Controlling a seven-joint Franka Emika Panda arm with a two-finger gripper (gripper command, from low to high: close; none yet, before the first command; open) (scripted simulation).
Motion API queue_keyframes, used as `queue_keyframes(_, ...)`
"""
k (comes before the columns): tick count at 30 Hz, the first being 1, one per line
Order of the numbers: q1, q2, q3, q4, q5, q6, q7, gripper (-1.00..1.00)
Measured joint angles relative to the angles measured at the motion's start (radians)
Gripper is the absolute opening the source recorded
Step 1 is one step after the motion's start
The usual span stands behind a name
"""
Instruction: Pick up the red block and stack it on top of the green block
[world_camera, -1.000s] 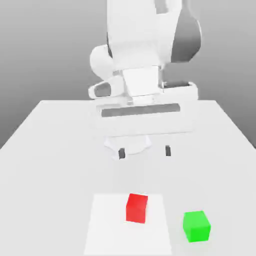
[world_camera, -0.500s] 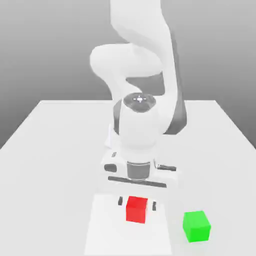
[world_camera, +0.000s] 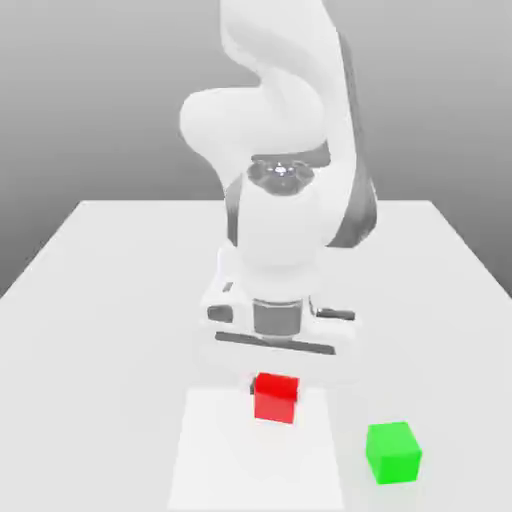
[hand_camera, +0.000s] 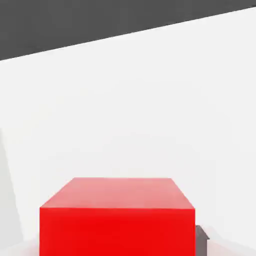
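The red block is a small plain cube held between the fingers of my gripper, which is shut on it from above. The block hangs a little above the white table, over a brighter rectangular patch. In the hand view the red block looms close, with a dark fingertip against one of its sides. The green block, a cube of the same size, rests on the table toward the exterior view's right of the red one, near the front edge, apart from the gripper.
The arm's white body rises behind the gripper over the middle of the table. The tabletop stretches wide on both sides, ending against a grey backdrop.
The hand came down around the red block, the fingers closed on its sides, and the block has now risen slightly. The green block has not moved.
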Motion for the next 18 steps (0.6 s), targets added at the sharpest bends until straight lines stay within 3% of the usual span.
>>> queue_keyframes(18, 0.15, 0.043, 0.133, 0.215, -0.021, -0.175, -0.364, -1.0)
